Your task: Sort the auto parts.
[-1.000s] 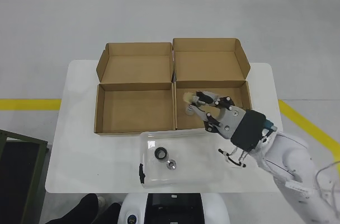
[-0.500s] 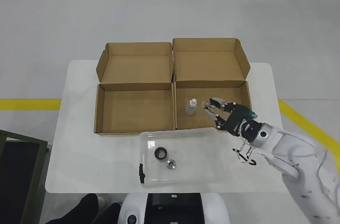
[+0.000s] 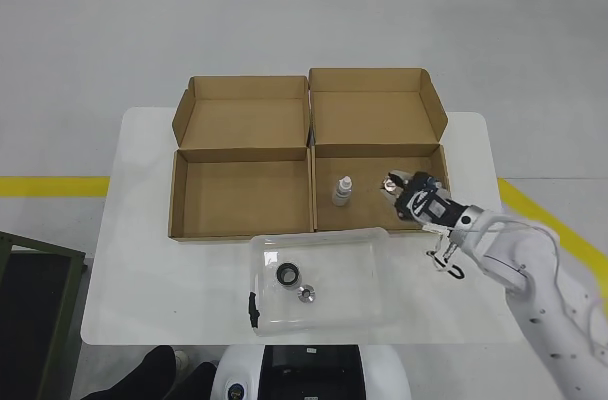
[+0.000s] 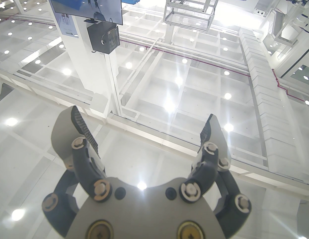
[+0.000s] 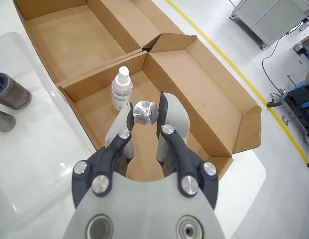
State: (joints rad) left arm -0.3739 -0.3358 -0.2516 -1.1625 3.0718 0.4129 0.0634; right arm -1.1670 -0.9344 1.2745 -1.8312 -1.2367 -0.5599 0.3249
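Two open cardboard boxes sit side by side, the left box [image 3: 241,195] and the right box [image 3: 424,165]. A small white-capped bottle [image 3: 341,190] [image 5: 121,91] stands upright in the right box near its left wall. My right gripper [image 3: 396,184] [image 5: 145,113] hangs over the right box's floor, shut on a round silver disc part [image 5: 145,113]. In front of the boxes, a clear plastic tray [image 3: 364,295] holds a dark metal cylinder [image 3: 288,272] [image 5: 10,93] and a smaller silver part [image 3: 305,293]. My left gripper [image 4: 144,125] is open, pointing up at a ceiling.
A black piece [image 3: 252,308] lies at the tray's front left corner. Both box lids [image 3: 374,105] are folded open toward the back. The white table [image 3: 144,250] has free surface left of the boxes and tray. A yellow floor line [image 3: 44,186] runs beside the table.
My right gripper has moved from beside the bottle toward the right part of the right box and gone lower. The bottle now stands free of the gripper.
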